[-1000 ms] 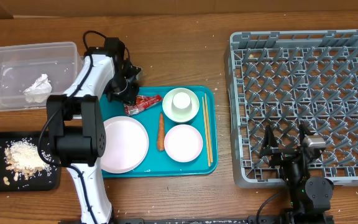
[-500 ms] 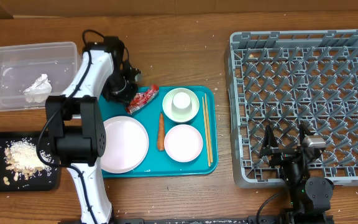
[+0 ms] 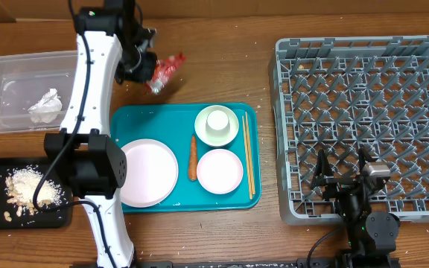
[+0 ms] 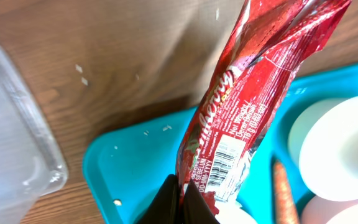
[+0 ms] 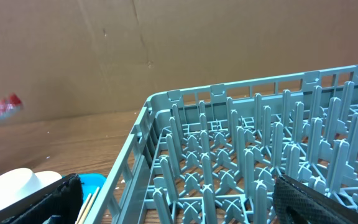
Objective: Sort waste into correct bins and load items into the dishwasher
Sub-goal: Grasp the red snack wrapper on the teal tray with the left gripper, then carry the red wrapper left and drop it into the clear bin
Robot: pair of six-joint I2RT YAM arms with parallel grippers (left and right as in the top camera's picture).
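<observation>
Gripping the red wrapper point(image 4: 247, 106) by one end, the left claw point(image 4: 182, 200) hovers beyond the tray point(image 3: 140, 123) (right claw point(image 5: 182, 198) gapes open).

table point(image 3: 274, 22): brown wood, crumb-flecked | backdrop: plain cardboard wall point(image 5: 166, 43)

Brown wood-grain counter point(image 3: 222, 45) filling the overhead view, small white crumbs point(image 4: 79, 68) scattered over its bare surface, plain brown cardboard wall point(image 5: 166, 37) standing behind the counter, a faint vertical crease running down it
</observation>
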